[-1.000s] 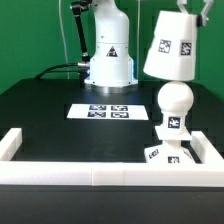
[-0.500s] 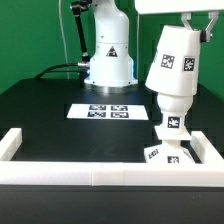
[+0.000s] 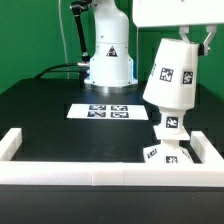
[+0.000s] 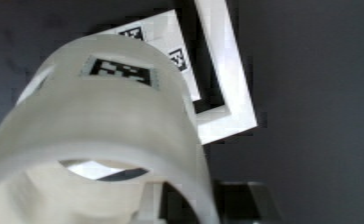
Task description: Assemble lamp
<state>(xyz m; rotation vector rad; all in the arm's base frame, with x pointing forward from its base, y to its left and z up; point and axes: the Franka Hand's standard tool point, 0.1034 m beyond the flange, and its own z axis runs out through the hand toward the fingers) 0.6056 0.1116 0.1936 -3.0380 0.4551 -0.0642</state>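
I hold the shade (image 3: 170,72) up at its narrow top, over the bulb (image 3: 172,108), whose ball is now mostly hidden inside the shade's wide mouth; only the neck with its tag shows beneath the rim. My gripper (image 3: 188,31) sits at the upper edge of the exterior view, and I judge the fingers clamped on the shade, since it hangs tilted in the air with nothing else carrying it, and the fingertips themselves show, one on each side of the shade's wall. The base (image 3: 168,152) lies on the table (image 3: 60,110) below, in the corner formed by the border rail (image 3: 70,176), touching or nearly touching it on the exterior view's right. In the wrist view I look along the shade (image 4: 90,120) into its opening, with the rail (image 4: 211,60) behind it. The risk I see: the shade leans, so if I lower it as it stands, one side of the rim could catch the bulb and push the lamp sideways, or the shade could seat crooked. Releasing before it sits level could let it slide off. Room is tight toward the rail on the exterior view's right and front; toward the exterior view's left the table lies open up to the marker board (image 3: 100,110), well apart.
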